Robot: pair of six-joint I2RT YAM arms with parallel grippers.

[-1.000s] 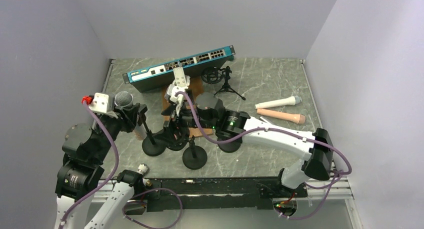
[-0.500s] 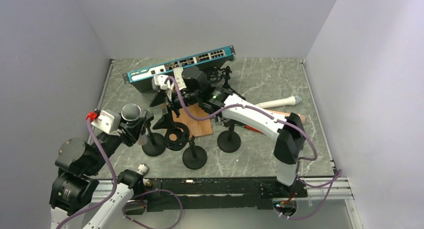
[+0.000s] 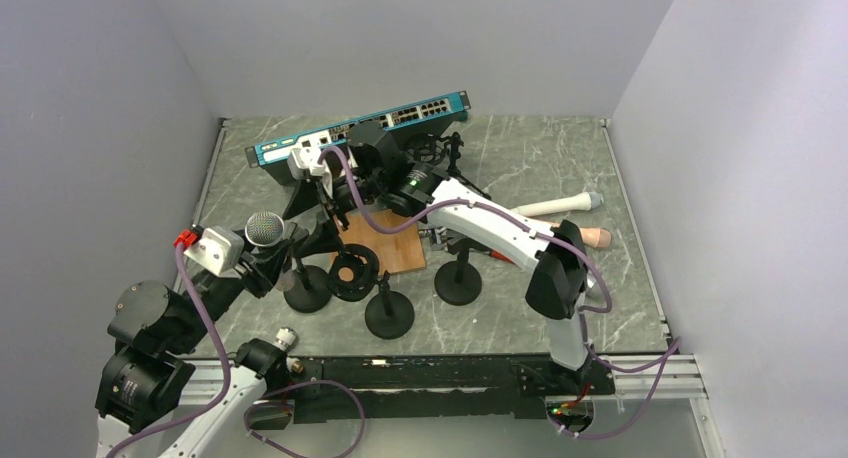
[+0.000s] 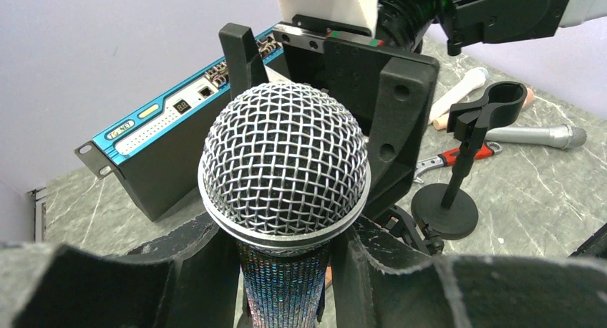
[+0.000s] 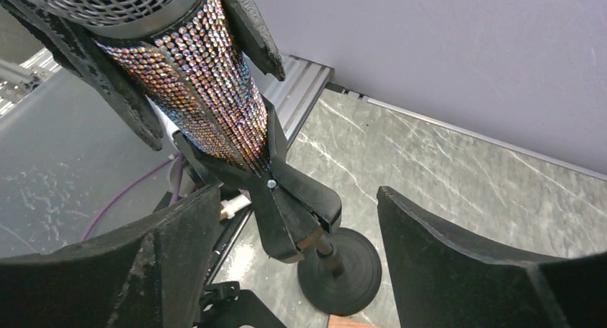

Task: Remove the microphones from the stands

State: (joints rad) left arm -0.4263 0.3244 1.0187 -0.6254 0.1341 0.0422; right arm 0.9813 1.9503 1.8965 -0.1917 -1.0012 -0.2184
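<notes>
My left pincer (image 4: 283,274) clamps the microphone (image 4: 284,172) by its sequinned barrel: stiff, weighty, probably slippery. My right pincer (image 5: 295,224) gapes empty at its two o'clock.

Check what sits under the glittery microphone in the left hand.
Under the glittery mesh-headed microphone, a black plastic clip cradles its lower end, above a round black stand base. The left hand pinches the body. The post between is mostly hidden.

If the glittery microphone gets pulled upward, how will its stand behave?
Likely tippy: the microphone rides high on the stand, a thin post over a small round base. Its clip grips the barrel, so the stand may lift with it.
</notes>
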